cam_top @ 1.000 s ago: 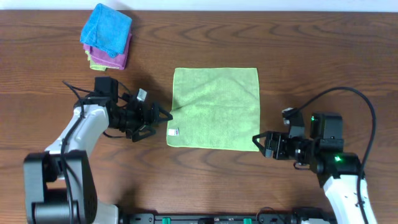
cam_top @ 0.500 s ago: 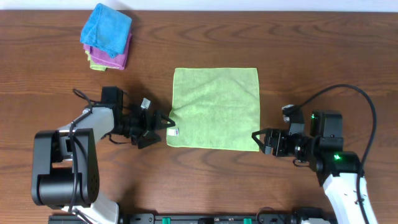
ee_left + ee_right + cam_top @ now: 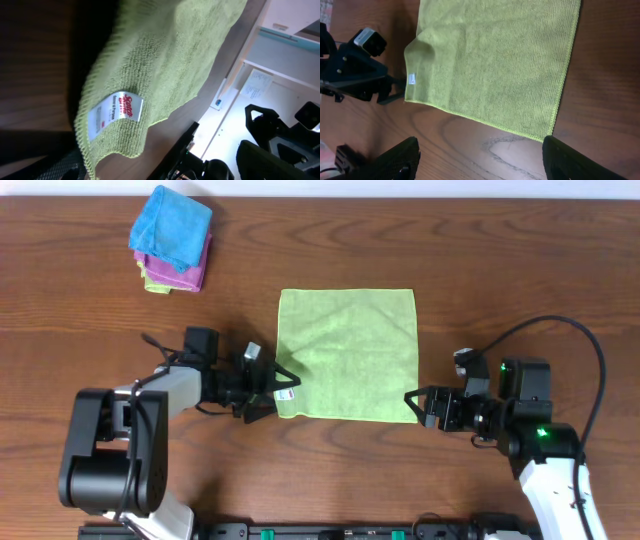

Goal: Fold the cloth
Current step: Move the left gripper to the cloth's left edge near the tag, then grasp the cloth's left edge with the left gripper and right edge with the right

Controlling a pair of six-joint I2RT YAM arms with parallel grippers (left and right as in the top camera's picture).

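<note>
The light green cloth (image 3: 350, 350) lies flat on the wooden table, with its white tag (image 3: 286, 392) at the near left corner. My left gripper (image 3: 278, 388) is open, and its fingers straddle that corner. In the left wrist view the tagged corner (image 3: 116, 111) of the cloth (image 3: 165, 55) fills the space between the fingers and curls up a little. My right gripper (image 3: 416, 408) is open and empty, well above the table just in front of the near right corner. In the right wrist view that corner (image 3: 542, 138) lies just ahead of the gripper's gap (image 3: 482, 162), closer to the right finger.
A stack of folded cloths (image 3: 172, 240), bright blue on top of purple and yellow-green ones, sits at the back left. The table's front edge runs close behind both arms, with a black rail (image 3: 330, 532) along it.
My left gripper has slid right along the table from beside the cloth's left edge onto its tagged near corner. The right gripper has barely moved.
</note>
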